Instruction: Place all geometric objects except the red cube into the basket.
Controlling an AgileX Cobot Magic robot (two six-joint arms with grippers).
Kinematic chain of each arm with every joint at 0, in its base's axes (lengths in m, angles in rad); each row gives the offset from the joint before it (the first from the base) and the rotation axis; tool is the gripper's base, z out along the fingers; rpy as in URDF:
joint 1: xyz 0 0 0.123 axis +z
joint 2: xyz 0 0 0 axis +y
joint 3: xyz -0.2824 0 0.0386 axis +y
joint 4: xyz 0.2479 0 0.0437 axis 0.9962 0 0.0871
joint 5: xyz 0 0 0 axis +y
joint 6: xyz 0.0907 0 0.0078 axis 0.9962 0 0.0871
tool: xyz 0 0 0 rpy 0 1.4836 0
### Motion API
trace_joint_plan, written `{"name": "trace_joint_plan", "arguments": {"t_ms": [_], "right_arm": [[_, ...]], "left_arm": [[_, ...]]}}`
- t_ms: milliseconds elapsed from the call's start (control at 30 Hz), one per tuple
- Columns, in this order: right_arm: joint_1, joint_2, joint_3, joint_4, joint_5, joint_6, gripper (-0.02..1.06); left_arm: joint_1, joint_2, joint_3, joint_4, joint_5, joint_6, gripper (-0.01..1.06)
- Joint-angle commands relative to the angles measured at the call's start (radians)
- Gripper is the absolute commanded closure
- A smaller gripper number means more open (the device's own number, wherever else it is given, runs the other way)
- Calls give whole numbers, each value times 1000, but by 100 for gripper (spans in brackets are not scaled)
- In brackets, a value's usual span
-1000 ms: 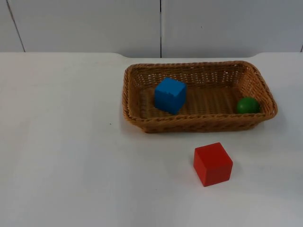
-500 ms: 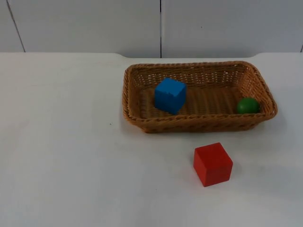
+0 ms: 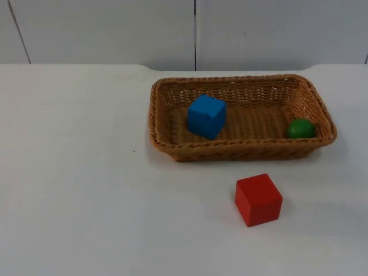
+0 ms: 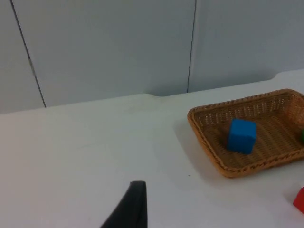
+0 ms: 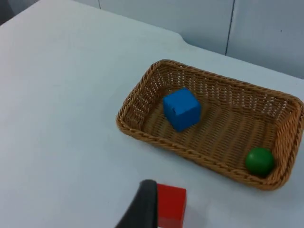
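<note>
A brown woven basket stands on the white table, right of centre. In it, a blue cube rests near the left end and a green ball lies in the front right corner. The red cube sits on the table in front of the basket, apart from it. My left gripper waits far to the left of the basket and the blue cube. My right gripper waits well back from the red cube, facing the basket, blue cube and green ball.
The grey partition wall closes off the table at the back. Bare white table top stretches over the whole left half and along the front edge.
</note>
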Motion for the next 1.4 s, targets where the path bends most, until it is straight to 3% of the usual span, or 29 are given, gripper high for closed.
{"name": "trace_joint_plan", "arguments": {"t_ms": [0, 167, 467, 667, 867, 967, 1067, 1367], "right_arm": [[4, -85, 45, 1, -4, 2, 21], [4, -253, 112, 1, 54, 2, 21], [4, -546, 143, 16, 299, 4, 21], [4, -695, 143, 26, 404, 4, 21], [6, -715, 150, 42, 511, 4, 21], [4, -715, 168, 70, 521, -6, 21], [4, -715, 179, 134, 517, -94, 21], [4, -715, 187, 124, 521, -121, 21]], "left_arm": [[4, -33, 3, -12, 23, 1, 0], [4, -93, 5, -10, 50, 1, 0], [4, -277, 206, -14, 37, -6, 0], [4, -284, 229, -15, 74, -11, 0], [4, -284, 229, 4, 109, -11, 0], [4, -284, 229, 22, 127, -11, 0], [4, -284, 229, 52, 150, -11, 0], [4, -284, 246, 87, 170, -13, 0]]}}
